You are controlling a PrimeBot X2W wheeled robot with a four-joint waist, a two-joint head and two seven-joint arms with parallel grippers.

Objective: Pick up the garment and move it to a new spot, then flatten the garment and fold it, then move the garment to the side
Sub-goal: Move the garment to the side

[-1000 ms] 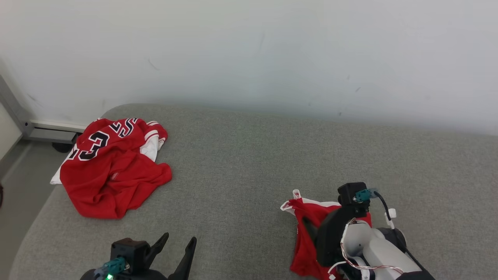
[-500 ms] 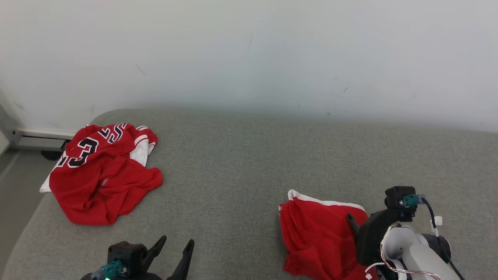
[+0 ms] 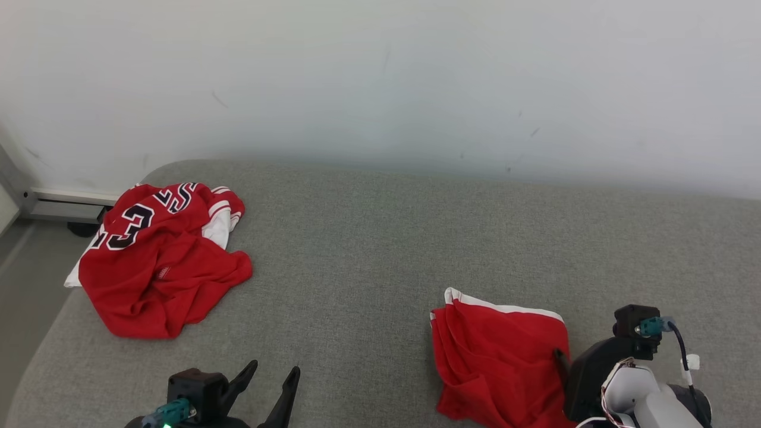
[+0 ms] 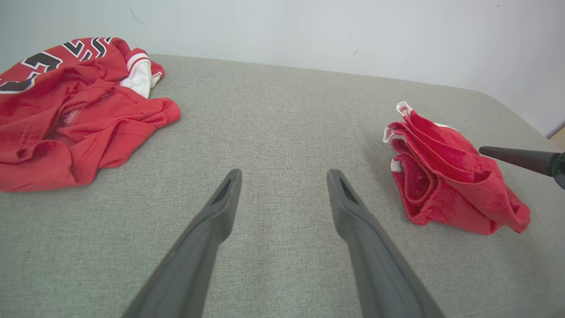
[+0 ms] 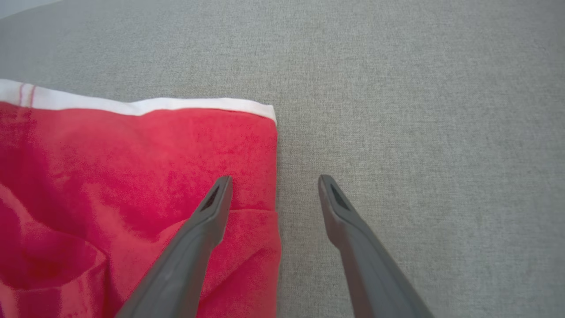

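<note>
Since a second ago my right pincer (image 3: 562, 361) has drawn back off the shorts (image 3: 499, 351), now lying flatter. Head view: two red garments on the grey cushion (image 3: 368, 249), shorts near right, jersey (image 3: 160, 261) far left. Left wrist: my left pincer (image 4: 283, 173) gapes wide, empty. Right wrist: fingers (image 5: 207, 212) wide, straddling the shorts' edge.

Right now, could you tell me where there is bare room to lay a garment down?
The widest bare stretch of grey cushion lies between the numbered jersey and the red shorts, ahead of the left hand. Behind the shorts, toward the wall, is bare too. Crowded: the shorts' right edge, by the right hand.
</note>
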